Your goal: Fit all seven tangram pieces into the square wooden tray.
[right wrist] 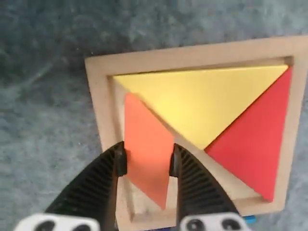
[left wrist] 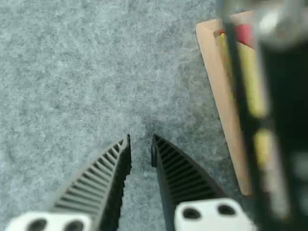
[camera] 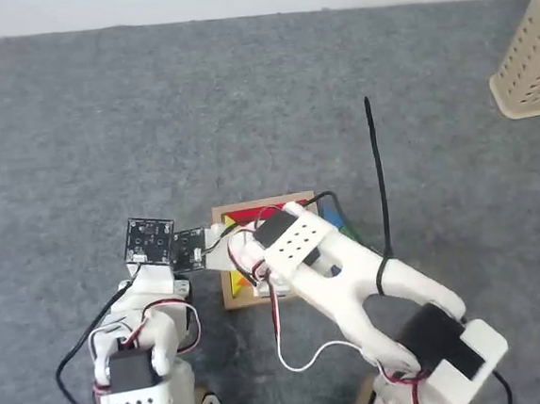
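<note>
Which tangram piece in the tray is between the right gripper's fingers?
The orange piece, a slanted four-sided shape; the yellow triangle and red triangle lie beyond them.

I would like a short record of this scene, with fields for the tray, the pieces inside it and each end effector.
Container: square wooden tray on grey carpet
Pieces inside: yellow triangle, red triangle, orange piece
Right end effector: closed on the orange piece, over the tray
Left end effector: slightly open, empty, above the carpet beside the tray
</note>
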`<action>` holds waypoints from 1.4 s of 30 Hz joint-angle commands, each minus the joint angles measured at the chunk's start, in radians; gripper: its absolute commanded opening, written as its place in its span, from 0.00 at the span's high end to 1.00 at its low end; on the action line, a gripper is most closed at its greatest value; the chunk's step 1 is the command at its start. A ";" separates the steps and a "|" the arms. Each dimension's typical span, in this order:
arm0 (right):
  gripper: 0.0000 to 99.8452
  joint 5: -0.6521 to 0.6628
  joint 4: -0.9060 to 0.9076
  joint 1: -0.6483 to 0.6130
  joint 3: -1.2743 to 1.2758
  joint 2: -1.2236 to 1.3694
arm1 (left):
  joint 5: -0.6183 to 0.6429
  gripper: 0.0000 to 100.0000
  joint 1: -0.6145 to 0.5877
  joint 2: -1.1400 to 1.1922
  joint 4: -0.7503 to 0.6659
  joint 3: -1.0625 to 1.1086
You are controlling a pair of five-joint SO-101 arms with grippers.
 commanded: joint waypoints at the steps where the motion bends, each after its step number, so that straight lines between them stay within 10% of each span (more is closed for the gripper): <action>1: 0.90 0.005 0.015 -0.007 -0.009 -0.004 | 0.008 0.93 0.003 -0.023 0.000 -0.008; 14: 0.85 -0.051 0.051 -0.004 -0.014 -0.016 | 0.008 0.93 0.003 -0.023 0.000 -0.008; 23: 1.00 -0.196 0.025 0.159 -0.012 -0.059 | 0.008 0.93 0.003 -0.023 0.000 -0.008; 42: 0.99 -0.233 -0.022 -0.001 -0.015 0.119 | 0.008 0.93 0.003 -0.023 0.000 -0.008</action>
